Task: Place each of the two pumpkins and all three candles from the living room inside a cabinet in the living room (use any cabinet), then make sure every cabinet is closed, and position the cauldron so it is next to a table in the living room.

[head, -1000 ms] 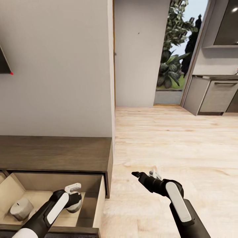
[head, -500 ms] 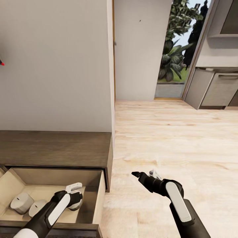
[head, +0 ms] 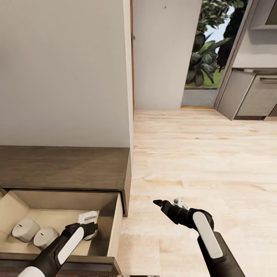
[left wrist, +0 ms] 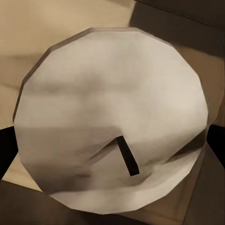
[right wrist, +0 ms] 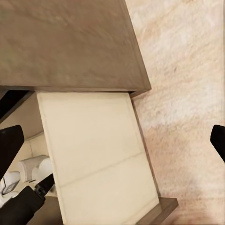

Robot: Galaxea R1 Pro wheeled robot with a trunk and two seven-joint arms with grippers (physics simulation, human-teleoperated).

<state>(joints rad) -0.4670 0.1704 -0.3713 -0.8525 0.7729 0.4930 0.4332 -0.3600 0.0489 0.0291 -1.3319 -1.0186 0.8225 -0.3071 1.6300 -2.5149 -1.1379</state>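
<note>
The candle (left wrist: 112,122) sits directly under the left tool (head: 89,227), inside the open pale compartment of the cabinet (head: 65,169). In the left wrist view its flat top with a short dark wick lies square ahead, dark finger edges at either side. Whether the left tool grips it or stands released around it cannot be told. Two more candles (head: 35,233) rest in the same compartment, beyond the tool on its outer side, close to each other. Judged by form, the candle is a stubby, rigid, light cylinder with smooth sides that may slip; hold belongs across the side wall, low, clear of the wick. The right tool (head: 169,201) hangs over the floor (head: 200,154), well apart from the cabinet, fingers parted, holding nothing.
</note>
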